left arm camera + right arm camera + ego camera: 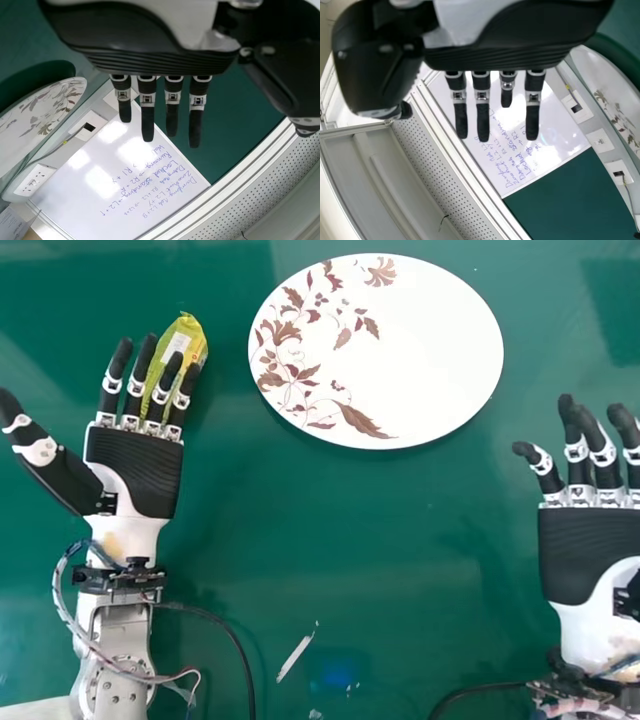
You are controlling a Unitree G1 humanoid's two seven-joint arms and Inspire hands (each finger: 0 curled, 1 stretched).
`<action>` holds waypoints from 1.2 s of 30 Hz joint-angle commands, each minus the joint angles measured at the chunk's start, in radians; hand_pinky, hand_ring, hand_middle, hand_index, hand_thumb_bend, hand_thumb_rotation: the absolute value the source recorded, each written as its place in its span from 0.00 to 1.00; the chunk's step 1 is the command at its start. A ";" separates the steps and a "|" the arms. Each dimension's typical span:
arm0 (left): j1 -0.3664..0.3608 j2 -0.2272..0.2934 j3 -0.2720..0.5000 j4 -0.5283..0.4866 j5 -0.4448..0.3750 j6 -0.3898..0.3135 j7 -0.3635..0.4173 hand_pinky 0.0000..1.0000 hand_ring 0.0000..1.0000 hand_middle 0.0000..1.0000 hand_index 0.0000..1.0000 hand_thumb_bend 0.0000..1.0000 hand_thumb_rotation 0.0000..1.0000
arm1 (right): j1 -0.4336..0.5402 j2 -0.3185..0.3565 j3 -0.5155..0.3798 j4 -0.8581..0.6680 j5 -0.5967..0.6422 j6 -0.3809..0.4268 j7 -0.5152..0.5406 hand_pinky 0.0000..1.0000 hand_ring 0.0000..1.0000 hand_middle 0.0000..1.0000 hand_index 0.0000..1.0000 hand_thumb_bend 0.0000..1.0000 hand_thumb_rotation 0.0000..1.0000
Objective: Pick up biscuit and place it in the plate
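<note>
- Biscuit (188, 335) peeks past left hand (135, 472), fingers straight and apart.
- Curling them off-centre might shove it away.
- Right hand (588, 552), fingers parted too, near plate (425, 350).

1. We see the left hand (135, 470) partly hiding the biscuit (187, 336).
2. We find the right hand (590, 552) cropped by the head view's right edge.
3. We see the plate (430, 350) cropped in both wrist views.

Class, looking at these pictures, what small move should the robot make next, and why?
Probably ease the left hand slightly forward, bringing its palm nearer the biscuit packet: in the head view the straight fingers overlap the packet, but the palm stops short of it, and the packet lies outside the plate.
</note>
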 commanded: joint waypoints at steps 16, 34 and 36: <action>0.112 -0.046 0.000 0.056 -0.005 0.049 -0.020 0.65 0.71 0.80 0.63 1.00 0.72 | 0.089 0.023 0.040 -0.007 0.005 0.036 -0.062 0.60 0.70 0.74 0.75 0.66 0.34; 0.140 -0.045 -0.008 -0.002 0.028 0.029 -0.008 0.56 0.65 0.75 0.59 1.00 0.58 | 0.110 0.026 0.047 -0.033 0.011 0.046 -0.121 0.59 0.71 0.75 0.76 0.66 0.27; 0.149 -0.046 -0.011 -0.016 0.024 0.028 -0.009 0.58 0.65 0.75 0.59 1.00 0.57 | 0.112 0.024 0.048 -0.039 0.022 0.054 -0.120 0.59 0.72 0.77 0.78 0.66 0.27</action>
